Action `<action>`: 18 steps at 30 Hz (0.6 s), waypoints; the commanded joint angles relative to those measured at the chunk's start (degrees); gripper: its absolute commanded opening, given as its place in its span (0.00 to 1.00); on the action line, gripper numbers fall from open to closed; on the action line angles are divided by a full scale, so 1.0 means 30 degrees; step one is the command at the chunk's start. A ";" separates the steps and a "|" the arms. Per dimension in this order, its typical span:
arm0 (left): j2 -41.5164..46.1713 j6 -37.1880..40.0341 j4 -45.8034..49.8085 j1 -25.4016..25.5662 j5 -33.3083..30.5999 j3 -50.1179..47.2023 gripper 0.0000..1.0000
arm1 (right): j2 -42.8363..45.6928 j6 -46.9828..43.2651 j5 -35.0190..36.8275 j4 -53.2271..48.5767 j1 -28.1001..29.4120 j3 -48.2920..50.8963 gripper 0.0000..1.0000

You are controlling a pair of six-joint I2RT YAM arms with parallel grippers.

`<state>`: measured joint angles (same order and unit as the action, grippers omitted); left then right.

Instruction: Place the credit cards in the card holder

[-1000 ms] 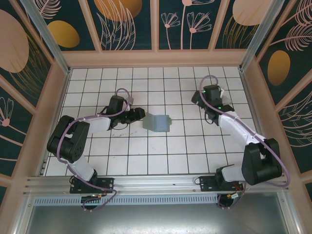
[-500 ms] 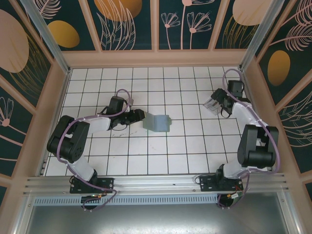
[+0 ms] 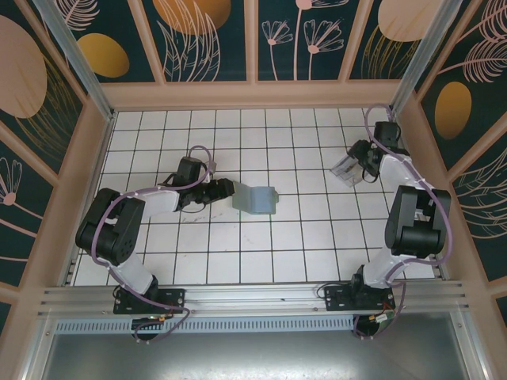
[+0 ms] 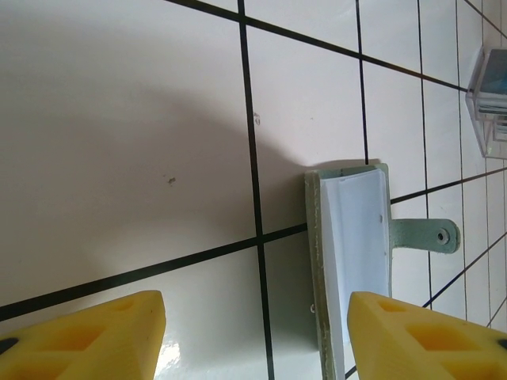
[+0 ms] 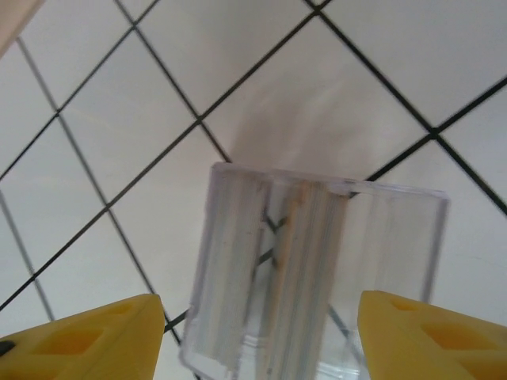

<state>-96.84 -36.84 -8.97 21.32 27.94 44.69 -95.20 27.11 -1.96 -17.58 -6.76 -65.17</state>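
The credit cards [image 5: 309,261] stand on edge as thin whitish and grey slips inside a clear plastic box [image 5: 238,317]. My right gripper [image 5: 257,340] is open, one yellow finger on each side of that box, with a narrow gap showing on the left. From above, the right gripper [image 3: 356,161] is at the box [image 3: 344,169] at the far right. The card holder [image 3: 255,198] lies part-folded mid-table, sage green with a pale inside [image 4: 356,245]. Just left of its edge, my left gripper [image 3: 228,188] [image 4: 255,340] is open and low, holding nothing.
The card holder's strap with a snap [image 4: 424,235] points away from my left gripper. The clear box [image 4: 491,87] shows a blue card at the top right of the left wrist view. The wooden wall [image 3: 408,150] runs close behind the right arm.
The right arm has swung back toward the right wall, uncovering the clear box, and its jaws have narrowed around it. The left arm and the card holder have not moved.
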 commanded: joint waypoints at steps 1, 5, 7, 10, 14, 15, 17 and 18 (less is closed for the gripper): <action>0.0373 0.0561 0.0672 -0.0091 -0.0189 0.0526 0.63 | 0.1343 0.0339 0.1959 -0.0806 -0.0287 0.0628 0.61; 0.0355 0.0470 0.0385 -0.0105 -0.0185 0.0369 0.63 | 0.2069 0.0420 0.1191 -0.0493 -0.1970 0.1901 0.54; 0.0200 0.0534 0.0441 -0.0105 -0.0062 0.0452 0.63 | 0.2007 0.0288 -0.0238 0.0114 -0.2467 0.2581 0.49; 0.0200 0.0488 0.0417 -0.0105 0.0019 0.0394 0.63 | 0.1683 -0.0099 -0.1852 0.0515 -0.2438 0.2993 0.45; 0.0205 0.0705 0.0701 -0.0105 -0.0084 0.0485 0.63 | 0.1486 -0.0273 -0.2230 0.0950 -0.2434 0.3472 0.43; 0.0227 0.0706 0.0734 -0.0098 -0.0097 0.0452 0.63 | 0.1442 -0.0321 -0.2290 0.0994 -0.2436 0.3501 0.42; 0.0316 0.0653 0.0626 -0.0091 -0.0090 0.0312 0.63 | 0.1164 -0.0576 -0.2475 0.1085 -0.2452 0.3476 0.41; 0.0316 0.0644 0.0589 -0.0105 -0.0137 0.0266 0.63 | 0.0973 -0.0638 -0.2486 0.1071 -0.2433 0.3458 0.39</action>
<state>-96.79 -36.03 -8.29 21.32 27.97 44.80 -90.56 26.81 -7.46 -16.03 -14.15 -55.33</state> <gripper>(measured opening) 0.630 0.394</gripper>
